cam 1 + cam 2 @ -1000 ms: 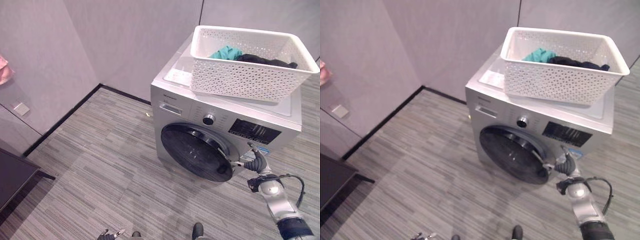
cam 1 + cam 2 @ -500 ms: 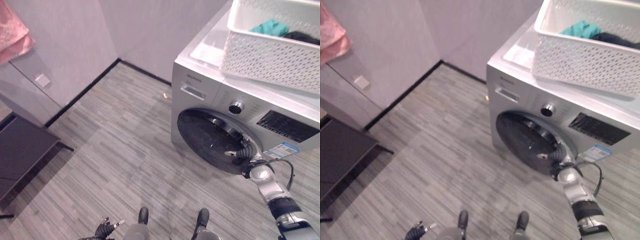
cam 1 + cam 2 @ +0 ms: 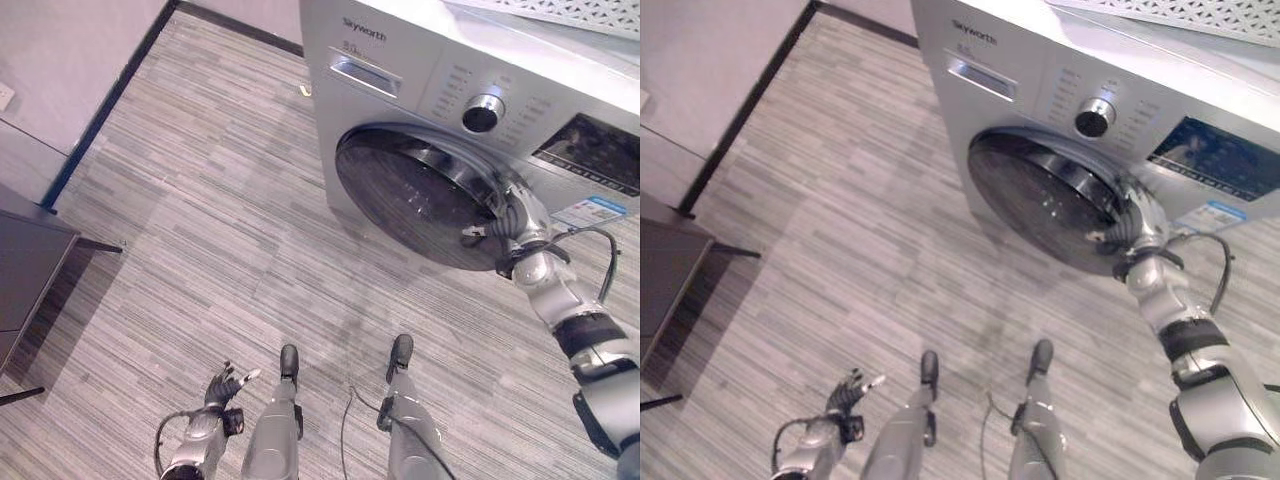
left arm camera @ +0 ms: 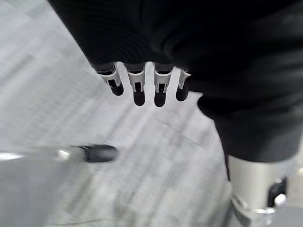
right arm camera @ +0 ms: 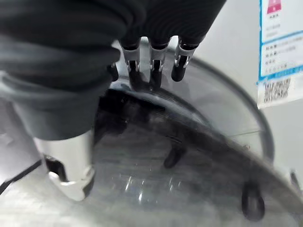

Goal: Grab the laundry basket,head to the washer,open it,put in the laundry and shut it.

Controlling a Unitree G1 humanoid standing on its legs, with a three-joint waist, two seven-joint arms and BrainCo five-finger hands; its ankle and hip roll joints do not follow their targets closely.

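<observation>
The washer [image 3: 440, 110] stands silver against the wall, its round dark glass door [image 3: 425, 195] facing out over the grey plank floor [image 3: 200, 210]. The door sits slightly proud of the front panel on its right side, a narrow gap showing at that edge. Above it are a control knob [image 3: 482, 113] and a dark display panel [image 3: 590, 155], with a small sticker [image 3: 590, 212] below the display. On the washer's top, at the upper edge of the head views, a strip of the white perforated laundry basket [image 3: 1200, 15] is visible; its contents cannot be seen.

The right robot hand [image 3: 515, 225] is at the door's right rim, fingers [image 5: 154, 66] spread open at the edge of the door, with the thumb [image 5: 71, 175] lower down by the glass. It does not grip that rim.

The left robot hand [image 3: 222, 385] hangs low beside the robot, well apart from the washer, above the floor. Its fingers [image 4: 137, 87] are loosely extended and it holds nothing.

A dark low piece of furniture [image 3: 25, 265] stands at the far left by the wall.
</observation>
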